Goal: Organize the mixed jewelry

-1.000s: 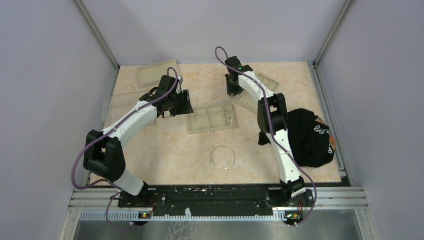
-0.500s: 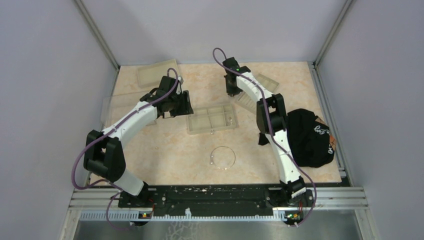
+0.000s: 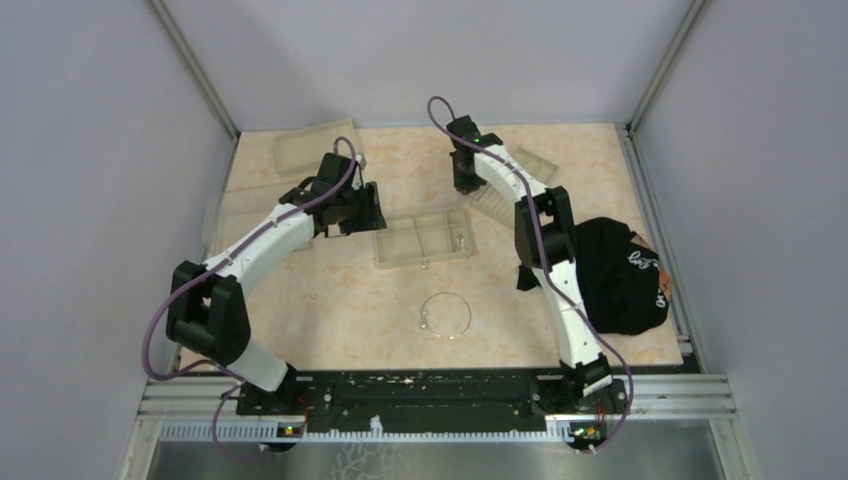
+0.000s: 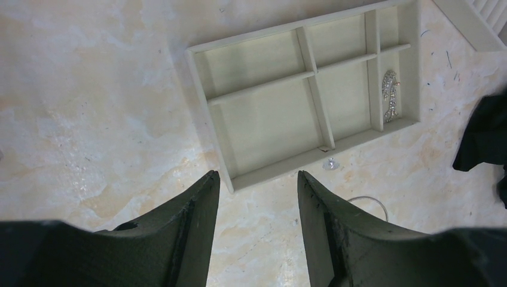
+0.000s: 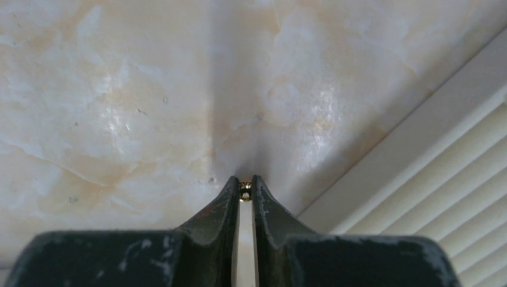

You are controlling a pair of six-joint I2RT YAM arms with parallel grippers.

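Observation:
My right gripper (image 5: 245, 186) is shut on a tiny gold bit (image 5: 245, 191), low over the bare tabletop beside a ridged tray (image 5: 454, 173); from above the right gripper (image 3: 462, 183) is at the back centre. My left gripper (image 4: 257, 179) is open and empty, hovering at the near-left corner of the beige compartment tray (image 4: 281, 168). A sparkly silver piece (image 4: 390, 95) lies in that tray's right compartment. A tiny clear bit (image 4: 330, 162) lies on the table just in front of the tray. The thin silver hoop (image 3: 446, 316) lies flat nearer the arm bases, apart from both grippers.
A black cloth (image 3: 615, 275) lies at the right by the right arm. Another beige tray (image 3: 315, 145) sits at the back left, and the ridged tray (image 3: 520, 168) at the back right. A clear lid (image 3: 235, 205) lies by the left wall.
My right wrist has shifted very slightly at the back of the table. The left arm, the trays and the hoop have not moved.

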